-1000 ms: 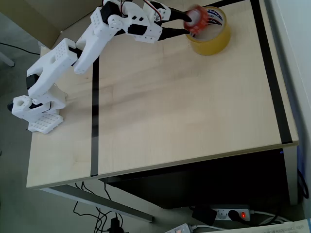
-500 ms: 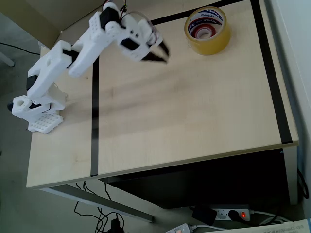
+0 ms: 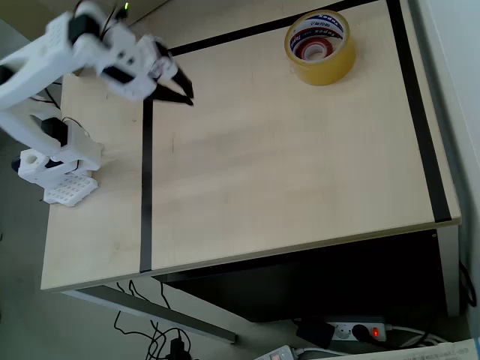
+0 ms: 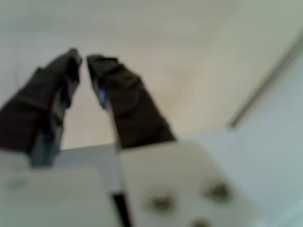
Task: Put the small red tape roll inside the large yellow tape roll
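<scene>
1. Yellow and glossy, the large yellow tape roll [image 3: 320, 47] sits on its flat side at the upper right of the overhead view, on the pale wooden surface [image 3: 285, 172], with the small red tape roll [image 3: 316, 49] lying inside its white printed core.
2. The wrist view is blurred. It gives a close look at the two dark fingers [image 4: 128, 106], whose tips come nearly together with only a thin gap between them and nothing gripped. From above the same jaws look like a small dark wedge.
3. In the overhead view the gripper [image 3: 182, 94] is at the upper left of the frame, well apart from both rolls, which lie far off to its right across open wood. A black tape line [image 3: 146, 180] runs down the surface just below the jaws.
4. The white arm [image 3: 52, 60] rises from its base [image 3: 56, 169] at the left edge and bends over toward the right, jaws pointing right and slightly down the frame.
</scene>
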You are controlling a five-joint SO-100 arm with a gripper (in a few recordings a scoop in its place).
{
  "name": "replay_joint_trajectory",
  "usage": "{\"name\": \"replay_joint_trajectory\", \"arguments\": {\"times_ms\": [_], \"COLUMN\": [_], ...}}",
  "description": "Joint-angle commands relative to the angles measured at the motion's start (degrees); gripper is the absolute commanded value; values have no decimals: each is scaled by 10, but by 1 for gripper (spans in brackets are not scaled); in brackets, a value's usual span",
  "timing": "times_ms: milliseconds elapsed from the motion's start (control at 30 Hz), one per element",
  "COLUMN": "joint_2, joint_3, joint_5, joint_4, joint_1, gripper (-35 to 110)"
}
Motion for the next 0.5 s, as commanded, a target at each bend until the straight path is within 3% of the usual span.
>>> {"name": "replay_joint_trajectory", "arguments": {"times_ms": [0, 100, 233, 467], "joint_2": [249, 298, 462, 689], "joint_3": [297, 411, 546, 668], "joint_5": [62, 99, 119, 139], "joint_4": [-142, -210, -222, -83], "joint_1": [21, 41, 35, 8], "gripper": [0, 0, 0, 0]}}
